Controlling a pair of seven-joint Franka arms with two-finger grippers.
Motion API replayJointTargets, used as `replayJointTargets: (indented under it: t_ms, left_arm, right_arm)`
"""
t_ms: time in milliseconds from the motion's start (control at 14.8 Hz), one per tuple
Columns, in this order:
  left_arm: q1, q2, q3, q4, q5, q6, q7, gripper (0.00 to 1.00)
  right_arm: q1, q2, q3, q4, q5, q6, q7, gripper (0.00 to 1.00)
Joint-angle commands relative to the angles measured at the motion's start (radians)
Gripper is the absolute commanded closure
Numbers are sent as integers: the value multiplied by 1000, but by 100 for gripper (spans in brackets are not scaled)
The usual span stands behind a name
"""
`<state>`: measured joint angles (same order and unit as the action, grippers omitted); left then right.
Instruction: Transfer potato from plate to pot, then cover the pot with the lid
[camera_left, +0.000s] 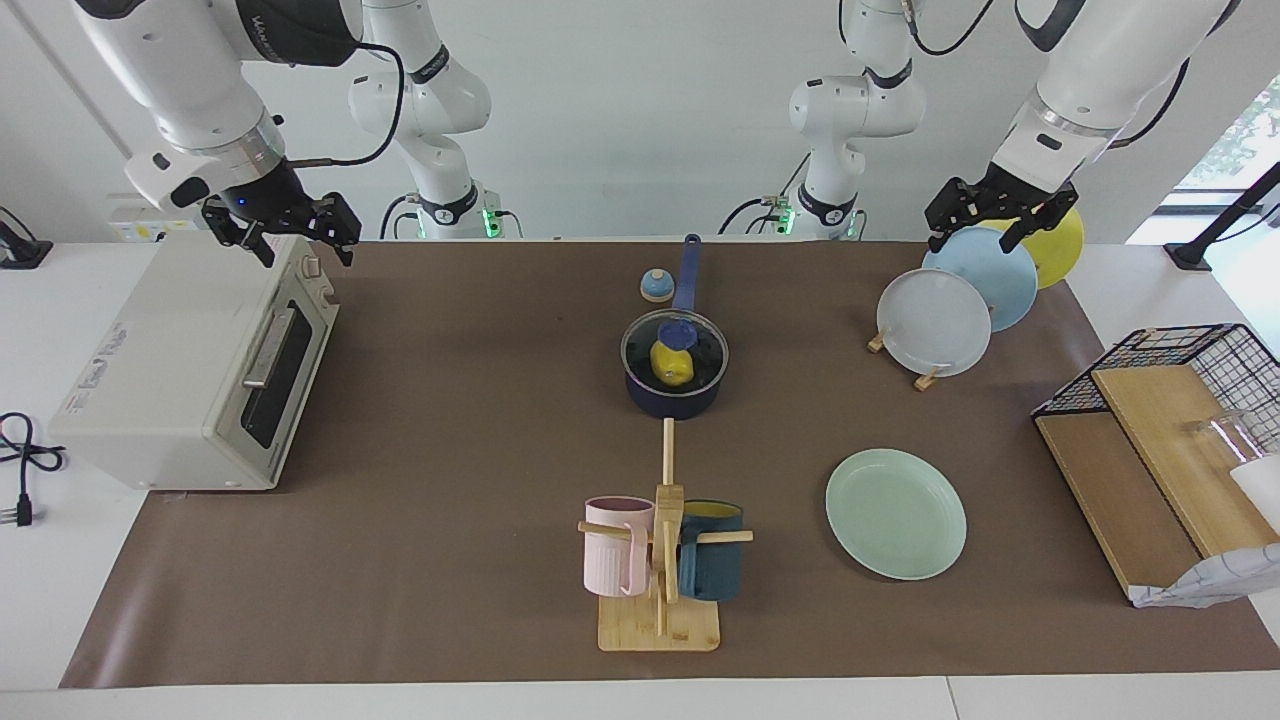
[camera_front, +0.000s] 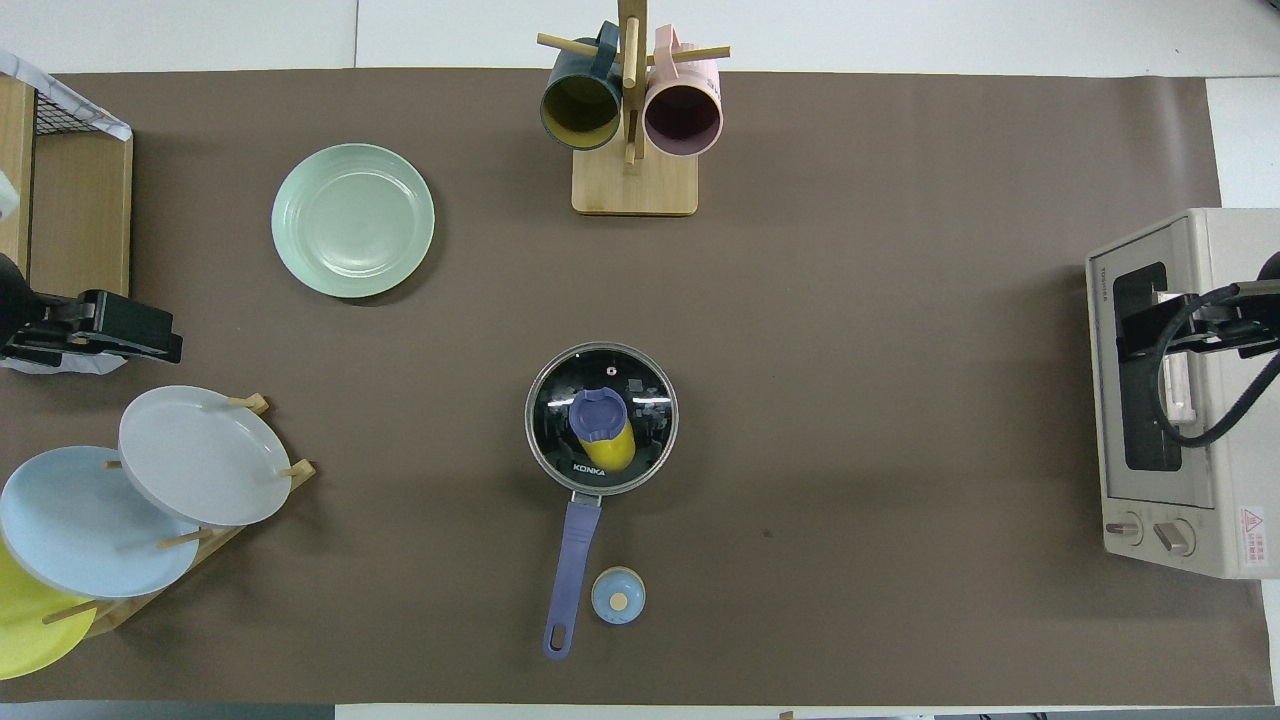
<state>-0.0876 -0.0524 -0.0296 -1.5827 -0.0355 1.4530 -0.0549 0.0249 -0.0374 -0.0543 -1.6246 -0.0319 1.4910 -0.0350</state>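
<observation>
The yellow potato (camera_left: 672, 366) lies inside the navy pot (camera_left: 672, 402) at the middle of the table, the handle pointing toward the robots. The glass lid (camera_left: 702, 345) with its blue knob sits on the pot's rim. From overhead the potato (camera_front: 614, 452) shows through the lid (camera_front: 642, 392) on the pot (camera_front: 574, 560). The mint-green plate (camera_left: 895, 513) (camera_front: 352, 220) lies bare, farther from the robots, toward the left arm's end. My left gripper (camera_left: 998, 218) (camera_front: 120, 335) hangs open over the plate rack. My right gripper (camera_left: 285, 232) (camera_front: 1165, 330) hangs open over the toaster oven.
A toaster oven (camera_left: 190, 370) stands at the right arm's end. A rack of upright plates (camera_left: 935, 320) and a wire basket with wooden boards (camera_left: 1170, 420) stand at the left arm's end. A mug tree (camera_left: 665, 540) stands farther out than the pot. A small bell (camera_left: 657, 286) sits beside the pot's handle.
</observation>
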Motion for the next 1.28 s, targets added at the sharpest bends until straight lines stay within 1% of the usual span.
replayJointTargets:
  t_ms: [0, 1214]
  left_arm:
    - [-6, -12, 8, -5, -6, -2, -6, 0]
    - [-6, -14, 8, -5, -6, -2, -6, 0]
  right_arm:
    - [-16, -13, 8, -23, 9, 35, -20, 0]
    - [4, -6, 18, -8, 6, 38, -19, 0]
